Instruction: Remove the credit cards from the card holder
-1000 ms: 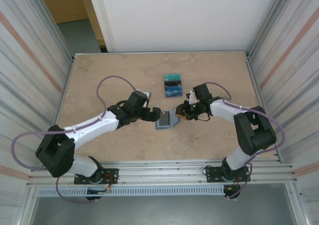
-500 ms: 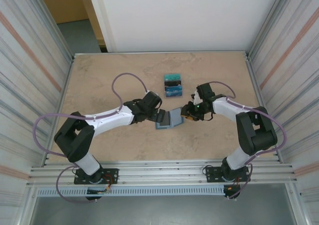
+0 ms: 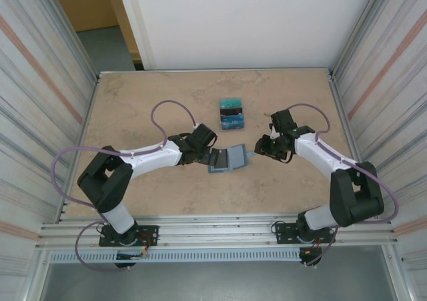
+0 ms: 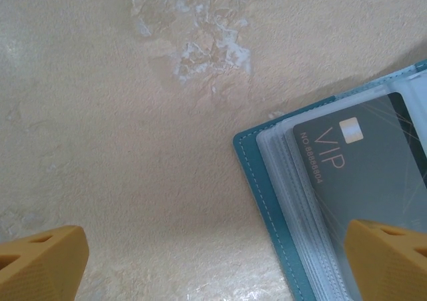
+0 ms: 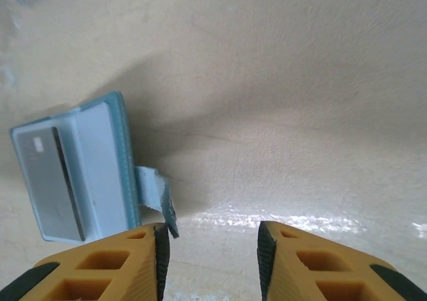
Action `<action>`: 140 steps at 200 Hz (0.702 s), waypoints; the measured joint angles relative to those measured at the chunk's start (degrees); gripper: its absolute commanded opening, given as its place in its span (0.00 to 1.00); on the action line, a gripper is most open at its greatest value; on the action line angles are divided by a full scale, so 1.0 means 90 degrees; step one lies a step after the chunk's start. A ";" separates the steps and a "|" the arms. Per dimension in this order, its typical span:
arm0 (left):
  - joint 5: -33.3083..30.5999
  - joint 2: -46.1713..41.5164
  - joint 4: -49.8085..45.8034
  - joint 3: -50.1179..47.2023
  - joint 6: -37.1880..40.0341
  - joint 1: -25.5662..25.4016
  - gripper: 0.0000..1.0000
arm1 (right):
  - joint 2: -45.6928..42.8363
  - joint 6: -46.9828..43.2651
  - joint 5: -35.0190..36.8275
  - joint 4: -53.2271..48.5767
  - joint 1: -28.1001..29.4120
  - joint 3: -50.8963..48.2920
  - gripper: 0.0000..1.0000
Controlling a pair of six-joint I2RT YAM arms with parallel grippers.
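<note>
Top external view: open card holder between two arms

Ribbed metal walls (image 3: 40, 81) flank a mottled beige stone-look table (image 3: 147, 94), with a white panel (image 3: 253, 21) at 12 o'clock. At 9 o'clock of the soft teal two-panel card holder (image 3: 227, 159), the left gripper (image 3: 213, 158) hangs with its orange fingers spread wide and nothing between them. The holder lies open near the table's middle, with a dark grey VIP card (image 4: 373, 161) in its clear pockets. At its 12 o'clock, apart from it, stand teal, black and blue credit cards (image 3: 231, 114), tiered in a clear tray. At its 3 o'clock the right gripper (image 3: 257, 149) has its jaws partly apart and empty, just beside the holder's strap tab (image 5: 157, 197). Both wrist views cut off part of the holder, and how many cards sit in the pockets cannot be told.
</note>
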 measured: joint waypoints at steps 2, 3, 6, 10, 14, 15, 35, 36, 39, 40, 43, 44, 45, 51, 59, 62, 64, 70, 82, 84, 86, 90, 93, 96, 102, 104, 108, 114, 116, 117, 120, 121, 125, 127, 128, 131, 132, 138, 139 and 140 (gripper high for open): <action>0.0007 0.0000 0.0000 0.0000 -0.0005 0.0000 0.99 | -0.0049 0.0002 0.0010 0.0002 0.0002 0.0000 0.39; 0.0017 0.0000 0.0000 0.0000 -0.0005 0.0000 0.99 | -0.0066 0.0002 0.0015 0.0005 0.0005 0.0000 0.39; 0.0029 0.0000 0.0000 0.0000 -0.0007 0.0000 0.99 | -0.0126 0.0002 0.0027 0.0002 0.0010 0.0000 0.39; 0.0049 0.0000 0.0002 0.0000 -0.0019 0.0000 0.99 | -0.0236 0.0007 0.0036 0.0010 0.0012 -0.0002 0.38; 0.0063 0.0000 0.0002 0.0000 -0.0024 0.0000 0.99 | -0.0330 0.0012 0.0046 0.0007 0.0019 -0.0002 0.38; 0.0068 0.0000 0.0002 0.0000 -0.0027 0.0000 0.99 | -0.0372 0.0015 0.0051 0.0012 0.0022 -0.0002 0.38; 0.0121 0.0000 0.0010 -0.0007 -0.0109 0.0017 0.99 | -0.0901 0.0073 0.0068 0.0068 0.0129 -0.0010 0.38; 0.0124 0.0000 0.0012 -0.0007 -0.0114 0.0019 0.99 | -0.0930 0.0080 0.0068 0.0078 0.0141 -0.0010 0.38; 0.0146 0.0000 0.0019 -0.0015 -0.0124 0.0027 0.99 | -0.0998 0.0090 0.0066 0.0090 0.0163 -0.0010 0.38; 0.0151 0.0000 0.0022 -0.0017 -0.0126 0.0029 0.99 | -0.1032 0.0104 0.0058 0.0097 0.0175 -0.0010 0.38; 0.0168 0.0000 0.0034 -0.0027 -0.0143 0.0036 0.99 | -0.1095 0.0126 0.0041 0.0124 0.0199 -0.0010 0.38; 0.0175 0.0000 0.0046 -0.0029 -0.0148 0.0041 0.99 | -0.1110 0.0126 0.0041 0.0126 0.0206 -0.0010 0.38; 0.0180 0.0000 0.0049 -0.0034 -0.0151 0.0044 0.99 | -0.1124 0.0126 0.0039 0.0126 0.0211 -0.0010 0.38; 0.0223 0.0000 0.0075 -0.0061 -0.0172 0.0068 0.99 | -0.1246 0.0163 0.0002 0.0170 0.0274 -0.0007 0.38; 0.0274 0.0000 0.0107 -0.0114 -0.0202 0.0114 0.99 | -0.1382 0.0180 -0.0024 0.0219 0.0362 -0.0007 0.38; 0.0306 0.0000 0.0117 -0.0136 -0.0223 0.0129 0.99 | -0.1421 0.0185 -0.0029 0.0231 0.0396 -0.0002 0.38; 0.0318 0.0000 0.0121 -0.0151 -0.0228 0.0141 0.99 | -0.1445 0.0192 -0.0027 0.0236 0.0423 0.0000 0.38; 0.0364 0.0000 0.0129 -0.0192 -0.0255 0.0175 0.99 | -0.1506 0.0197 -0.0027 0.0245 0.0498 0.0017 0.38; 0.0430 0.0000 0.0138 -0.0277 -0.0304 0.0233 0.99 | -0.1576 0.0197 -0.0027 0.0245 0.0682 0.0073 0.38; 0.0440 0.0000 0.0138 -0.0287 -0.0311 0.0243 0.99 | -0.1579 0.0197 -0.0022 0.0245 0.0716 0.0087 0.38; 0.0444 0.0000 0.0141 -0.0296 -0.0311 0.0250 0.99 | -0.1583 0.0197 -0.0024 0.0243 0.0750 0.0107 0.39; 0.0457 0.0000 0.0141 -0.0313 -0.0318 0.0255 0.99 | -0.1583 0.0197 -0.0022 0.0248 0.0828 0.0136 0.38; 0.0457 0.0000 0.0141 -0.0318 -0.0318 0.0262 0.98 | -0.1583 0.0194 -0.0024 0.0260 0.0879 0.0155 0.38; 0.0483 0.0000 0.0141 -0.0325 -0.0323 0.0265 0.99 | -0.1581 0.0197 -0.0024 0.0272 0.0933 0.0175 0.38; 0.0508 0.0000 0.0143 -0.0330 -0.0333 0.0265 0.99 | -0.1569 0.0194 -0.0029 0.0296 0.1032 0.0216 0.36; 0.0512 0.0000 0.0146 -0.0330 -0.0335 0.0265 0.98 | -0.1566 0.0197 -0.0029 0.0311 0.1066 0.0228 0.35; 0.0532 0.0000 0.0146 -0.0333 -0.0335 0.0265 0.99 | -0.1554 0.0194 -0.0036 0.0347 0.1112 0.0240 0.34; 0.0556 0.0000 0.0148 -0.0333 -0.0338 0.0265 0.99 | -0.1513 0.0194 -0.0080 0.0420 0.1197 0.0257 0.33; 0.0561 0.0000 0.0148 -0.0335 -0.0340 0.0265 0.99 | -0.1486 0.0199 -0.0102 0.0442 0.1226 0.0262 0.32; 0.0563 0.0000 0.0151 -0.0335 -0.0338 0.0265 0.98 | -0.1479 0.0202 -0.0109 0.0452 0.1236 0.0265 0.32; 0.0576 0.0000 0.0155 -0.0338 -0.0340 0.0265 0.99 | -0.1450 0.0202 -0.0136 0.0481 0.1260 0.0274 0.31; 0.0578 0.0000 0.0158 -0.0338 -0.0340 0.0265 0.99 | -0.1428 0.0202 -0.0155 0.0508 0.1273 0.0274 0.31; 0.0600 0.0000 0.0165 -0.0340 -0.0340 0.0265 0.99 | -0.1362 0.0209 -0.0199 0.0561 0.1309 0.0277 0.30; 0.0602 0.0000 0.0175 -0.0345 -0.0342 0.0265 0.99 | -0.1324 0.0211 -0.0219 0.0590 0.1319 0.0282 0.29; 0.0602 0.0000 0.0177 -0.0345 -0.0342 0.0265 0.99 | -0.1304 0.0209 -0.0228 0.0605 0.1324 0.0282 0.29; 0.0610 0.0000 0.0189 -0.0350 -0.0345 0.0265 0.99 | -0.1236 0.0226 -0.0274 0.0639 0.1348 0.0287 0.28; 0.0614 0.0000 0.0194 -0.0350 -0.0345 0.0265 0.99 | -0.1205 0.0228 -0.0294 0.0651 0.1358 0.0287 0.28; 0.0639 0.0002 0.0204 -0.0350 -0.0355 0.0265 0.99 | -0.1049 0.0255 -0.0386 0.0741 0.1379 0.0296 0.27; 0.0641 0.0002 0.0206 -0.0350 -0.0355 0.0265 0.99 | -0.1010 0.0270 -0.0398 0.0748 0.1387 0.0299 0.27; 0.0646 0.0002 0.0211 -0.0350 -0.0357 0.0265 0.99 | -0.0988 0.0270 -0.0406 0.0758 0.1389 0.0299 0.27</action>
